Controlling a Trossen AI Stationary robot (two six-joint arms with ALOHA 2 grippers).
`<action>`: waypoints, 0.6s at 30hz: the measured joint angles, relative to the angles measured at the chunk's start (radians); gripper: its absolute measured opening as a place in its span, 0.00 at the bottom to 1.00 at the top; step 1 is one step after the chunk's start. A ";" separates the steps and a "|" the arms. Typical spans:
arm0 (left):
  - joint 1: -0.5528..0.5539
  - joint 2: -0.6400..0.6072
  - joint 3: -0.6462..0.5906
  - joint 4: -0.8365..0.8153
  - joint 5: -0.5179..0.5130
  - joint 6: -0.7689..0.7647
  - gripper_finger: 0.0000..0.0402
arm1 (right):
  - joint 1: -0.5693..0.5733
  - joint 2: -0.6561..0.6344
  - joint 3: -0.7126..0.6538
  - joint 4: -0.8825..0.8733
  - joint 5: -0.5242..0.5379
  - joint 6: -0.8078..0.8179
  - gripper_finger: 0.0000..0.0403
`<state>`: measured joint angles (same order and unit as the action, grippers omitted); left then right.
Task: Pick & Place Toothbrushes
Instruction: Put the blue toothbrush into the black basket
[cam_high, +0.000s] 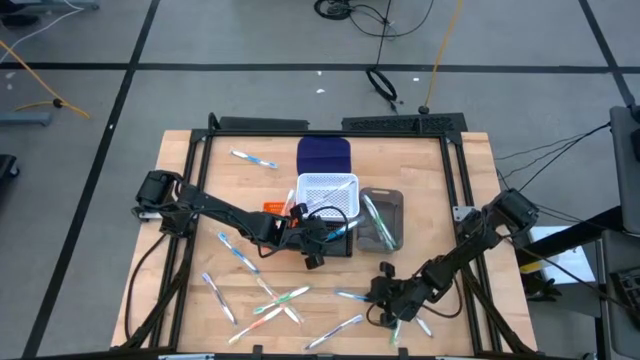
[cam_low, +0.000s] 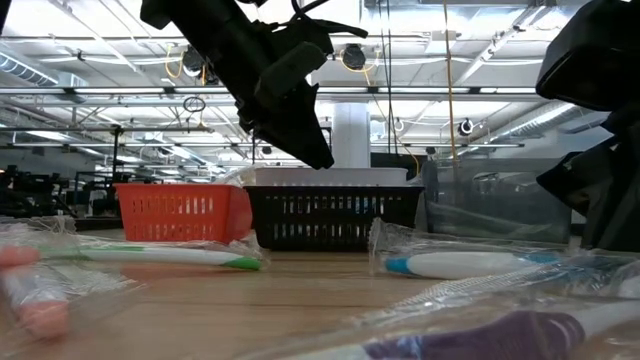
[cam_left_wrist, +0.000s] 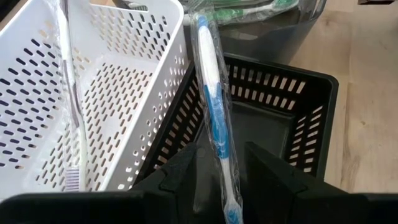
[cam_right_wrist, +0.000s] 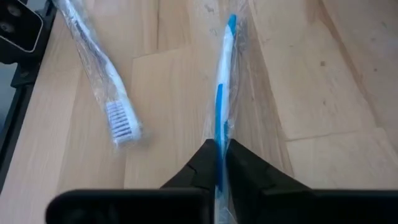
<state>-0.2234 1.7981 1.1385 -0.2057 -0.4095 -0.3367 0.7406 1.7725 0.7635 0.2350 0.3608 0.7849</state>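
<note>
My left gripper (cam_left_wrist: 221, 157) hangs over the black bin (cam_left_wrist: 292, 118), part open around a blue-and-white toothbrush (cam_left_wrist: 211, 87) in a clear wrapper; the high view shows the left gripper (cam_high: 330, 235) at the table's middle. My right gripper (cam_right_wrist: 219, 152) is low at the near right of the table (cam_high: 430, 170), shut on another wrapped blue-and-white toothbrush (cam_right_wrist: 222, 81) that lies on the wood. Several more toothbrushes (cam_high: 265, 300) lie flat across the near half of the table. My left gripper has the wrapped handle (cam_left_wrist: 219, 146) of the toothbrush between its two fingers. The brush runs on ahead along the fingers, slanting up to the bin's rim. It rests in the black bin, its far end (cam_left_wrist: 202, 28) over the gap between the black and white bins. My right gripper pinches one end of the toothbrush's handle (cam_right_wrist: 220, 134), wrapper and all, between its two fingers, slanting down from the table's right. The brush runs straight ahead along the fingers. Its far end (cam_right_wrist: 231, 25) lies on the table.
The white bin (cam_left_wrist: 124, 68) holds one grey-handled toothbrush (cam_left_wrist: 71, 99); the grey bin (cam_high: 385, 215) holds green ones. An orange bin (cam_low: 175, 210) and a dark blue bin (cam_high: 325, 155) stand beside them. A purple-bristled toothbrush (cam_right_wrist: 102, 74) lies close to my right gripper.
</note>
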 joint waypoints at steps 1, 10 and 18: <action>0.000 0.000 0.000 0.000 0.000 0.000 0.33 | 0.000 -0.007 -0.001 -0.004 -0.003 -0.004 0.04; 0.000 0.000 0.000 0.043 0.000 0.002 0.33 | 0.001 -0.122 -0.003 -0.009 0.075 -0.112 0.02; 0.000 -0.001 0.000 0.111 0.008 0.044 0.33 | 0.020 -0.276 -0.003 -0.011 0.218 -0.258 0.02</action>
<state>-0.2230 1.7969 1.1385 -0.0952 -0.4018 -0.2925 0.7603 1.4965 0.7605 0.2237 0.5785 0.5268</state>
